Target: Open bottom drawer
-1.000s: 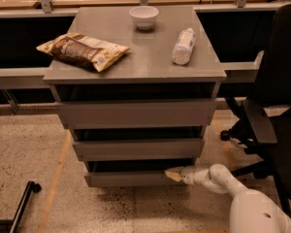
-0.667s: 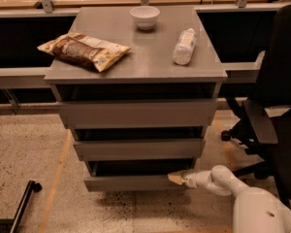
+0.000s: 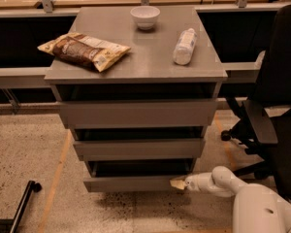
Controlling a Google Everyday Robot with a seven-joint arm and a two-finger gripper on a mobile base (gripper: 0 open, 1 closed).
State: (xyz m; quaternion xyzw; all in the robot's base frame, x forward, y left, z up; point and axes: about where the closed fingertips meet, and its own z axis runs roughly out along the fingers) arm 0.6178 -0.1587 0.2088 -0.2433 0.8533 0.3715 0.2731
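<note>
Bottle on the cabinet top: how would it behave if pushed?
The bottle lies on its side, so it would probably roll rather than tip. It looks like thin plastic, likely light. The gripper is far off, at the bottom drawer's right front corner.

A: Environment type?
B: Office-style test lab. Indicators: black office chair [image 3: 274, 120], speckled hard floor [image 3: 24, 149] with an orange tape line [image 3: 57, 171], grey bench rails [image 3: 14, 74] behind a grey cabinet [image 3: 136, 64].
A: Gripper position?
B: The gripper [image 3: 177, 183] is at the right end of the bottom drawer [image 3: 131, 182] front.
</note>
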